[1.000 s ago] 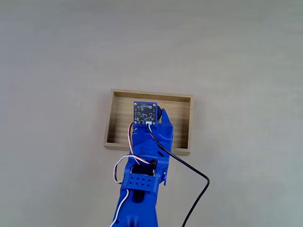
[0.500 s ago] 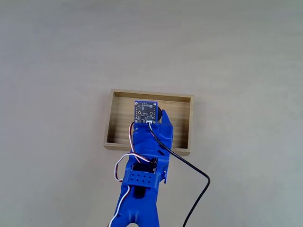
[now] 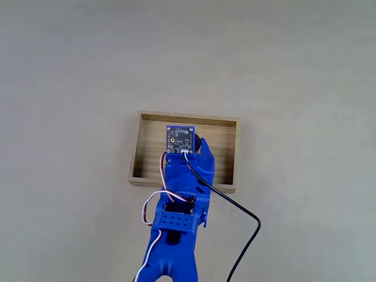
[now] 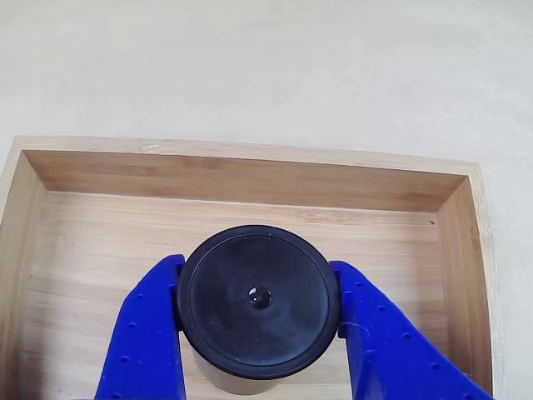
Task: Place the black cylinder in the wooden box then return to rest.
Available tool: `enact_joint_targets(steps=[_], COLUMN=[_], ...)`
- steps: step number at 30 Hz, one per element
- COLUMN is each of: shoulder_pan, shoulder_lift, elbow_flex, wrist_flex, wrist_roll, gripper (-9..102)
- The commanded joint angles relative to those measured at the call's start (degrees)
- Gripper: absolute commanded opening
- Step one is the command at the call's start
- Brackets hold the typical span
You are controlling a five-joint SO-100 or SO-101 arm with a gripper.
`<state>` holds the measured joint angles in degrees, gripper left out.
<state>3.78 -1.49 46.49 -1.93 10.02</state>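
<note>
The gripper point(image 4: 258, 333) held the black cylinder point(image 4: 257, 300) over the wooden box point(image 4: 241, 179).

In the other view, the two blue fingers point(image 4: 146, 333) pressed against both sides of the cylinder, opened just as wide as its body, and the box floor was visible around it. In the fixed view, the blue arm point(image 3: 182, 194) reached over the near wall of the box point(image 3: 226, 123), and a small part of the cylinder point(image 3: 198, 143) showed beside the circuit board point(image 3: 180, 138). The box lay on a pale table point(image 3: 70, 88).
</note>
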Motion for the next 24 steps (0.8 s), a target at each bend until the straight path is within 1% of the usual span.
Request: enact_joint_targets(steps=[1,9,20,24], shoulder_pan=[-0.18,0.26,0.62,0.70], shoulder_lift=[-0.88,-0.88,-5.45,-9.14], elbow_flex=[-6.06,-5.89,-4.57,-3.78], wrist_flex=[-2.20,-2.20,-2.11,-0.26], wrist_roll=[1.05,1.85,1.85,1.41], gripper=[19,30,34,34])
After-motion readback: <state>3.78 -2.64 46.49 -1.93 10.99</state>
